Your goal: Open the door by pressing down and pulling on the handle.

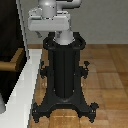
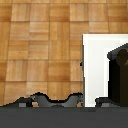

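Black pedestal (image 1: 64,75) foremost; gripper (image 1: 50,22) above, jaw state unclear; brown handle (image 1: 12,61) on dark door (image 1: 10,30), apart.

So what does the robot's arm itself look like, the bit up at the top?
The arm is smooth, rounded and pale grey-white, with a darker grey band at a joint. Below it sits a wide, boxy light-grey gripper body; its fingers aren't clearly visible. No cables or markings show. It stands on a black ribbed pedestal with splayed feet.
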Robot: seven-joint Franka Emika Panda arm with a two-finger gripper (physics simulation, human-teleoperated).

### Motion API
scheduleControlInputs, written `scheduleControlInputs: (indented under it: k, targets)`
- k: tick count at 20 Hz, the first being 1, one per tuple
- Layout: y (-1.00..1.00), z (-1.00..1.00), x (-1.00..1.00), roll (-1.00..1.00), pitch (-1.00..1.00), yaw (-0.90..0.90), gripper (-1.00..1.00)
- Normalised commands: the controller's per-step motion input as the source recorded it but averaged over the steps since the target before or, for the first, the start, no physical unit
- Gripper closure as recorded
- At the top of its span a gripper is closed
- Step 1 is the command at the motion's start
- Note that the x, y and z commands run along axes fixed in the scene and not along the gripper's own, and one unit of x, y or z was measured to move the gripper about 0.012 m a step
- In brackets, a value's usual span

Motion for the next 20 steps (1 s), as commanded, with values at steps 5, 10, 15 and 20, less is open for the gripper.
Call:
scheduleControlInputs:
  k: [5,10,15,20]
  targets:
    - [-0.6,0.0,0.0,0.0,0.0,0.0,-1.0]
    - [-0.4,0.0,0.0,0.0,0.0,0.0,-1.0]
    - [-0.4,0.0,0.0,-0.03,0.0,0.0,-1.0]
    - [0.0,0.0,0.0,-0.09,0.0,0.0,-1.0]
